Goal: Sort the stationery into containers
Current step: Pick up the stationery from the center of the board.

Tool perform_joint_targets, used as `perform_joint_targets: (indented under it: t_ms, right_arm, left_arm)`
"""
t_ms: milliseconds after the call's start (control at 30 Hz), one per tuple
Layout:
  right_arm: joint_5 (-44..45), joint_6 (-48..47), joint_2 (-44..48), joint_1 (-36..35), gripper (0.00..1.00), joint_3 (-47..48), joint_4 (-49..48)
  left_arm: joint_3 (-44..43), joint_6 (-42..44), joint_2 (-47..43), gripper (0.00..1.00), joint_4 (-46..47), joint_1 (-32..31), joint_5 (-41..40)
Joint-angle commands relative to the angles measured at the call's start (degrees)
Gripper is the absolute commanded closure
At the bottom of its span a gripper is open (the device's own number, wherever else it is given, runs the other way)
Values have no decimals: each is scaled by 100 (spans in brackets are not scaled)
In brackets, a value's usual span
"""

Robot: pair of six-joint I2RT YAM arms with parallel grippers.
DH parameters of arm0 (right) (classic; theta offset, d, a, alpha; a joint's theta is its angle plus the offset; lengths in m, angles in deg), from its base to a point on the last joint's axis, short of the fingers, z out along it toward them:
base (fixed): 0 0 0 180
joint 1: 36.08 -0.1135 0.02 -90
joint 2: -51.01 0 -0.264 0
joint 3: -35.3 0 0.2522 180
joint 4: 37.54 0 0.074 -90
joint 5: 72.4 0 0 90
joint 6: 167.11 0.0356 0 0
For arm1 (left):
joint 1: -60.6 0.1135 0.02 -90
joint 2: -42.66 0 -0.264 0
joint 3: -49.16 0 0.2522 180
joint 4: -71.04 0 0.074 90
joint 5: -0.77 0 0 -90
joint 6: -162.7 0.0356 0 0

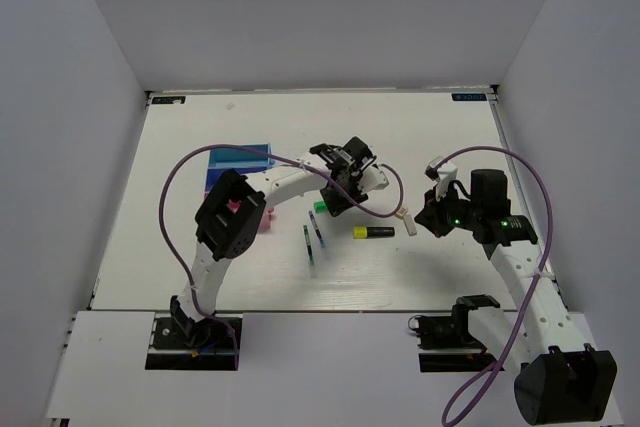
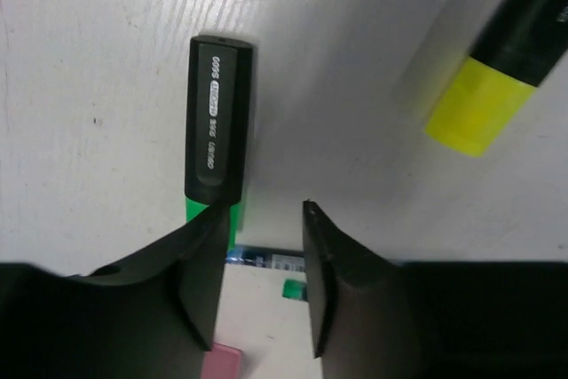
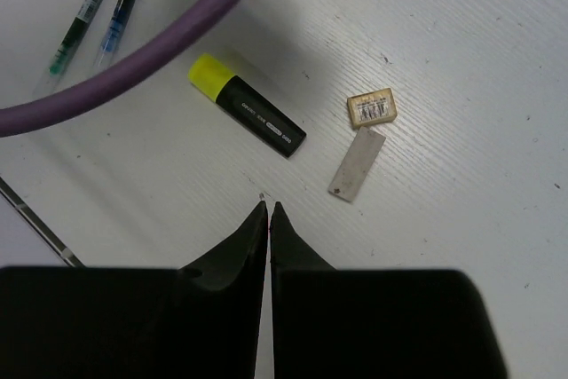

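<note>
My left gripper is open and empty, low over the green highlighter; its left finger covers the green end, and the jaws stand just beside the highlighter. The yellow highlighter lies to the right, also in the right wrist view. The green pen and blue pen lie side by side. The cream piece lies by my shut, empty right gripper. The light blue tray, dark blue tray and pink tray sit at the left. The purple highlighter is hidden.
A thin grey strip lies beside the cream piece. The left arm's purple cable hangs across above the pens. White walls close the table on three sides. The left arm's elbow covers part of the trays.
</note>
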State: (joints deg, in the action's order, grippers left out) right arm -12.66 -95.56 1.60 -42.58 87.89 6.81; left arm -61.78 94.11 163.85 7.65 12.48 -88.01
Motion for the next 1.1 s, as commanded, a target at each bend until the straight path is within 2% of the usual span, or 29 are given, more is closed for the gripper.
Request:
perform_joint_targets:
  t_ms: [0,67,133,367,400,433,700,900,1067]
  right_arm:
    - [-76,-26,45,-18,94,55,-9]
    - [-94,-26,45,0,94,63,9]
    - [-103,-17,45,-18,94,63,8]
    - [-155,-18,54,-44,94,63,17]
    - [-156,-17,54,-27,94,63,17]
    - [-156,-17,45,-27,94,63,17]
    - [-164,-17,36,-18,94,63,17]
    - [-156,-26,28,-70,94,46,9]
    - [-156,-18,10,-35,94,55,26]
  left_arm:
    - [-292,223,-16,48,137,-13,-86]
    - [-257,206,116,48,208,-5,-314]
    - [-213,215,194,43,304,-31,-463]
    - [-64,206,98,43,550,-22,-508]
    - [-64,223,98,37,559,-31,-569]
    - [-64,241,124,35,585,-31,-596]
    - [-55,250,379,35,577,74,-631]
    - [-64,153,546,35,472,215,-342]
    - [-2,83,590,50,322,259,-130]
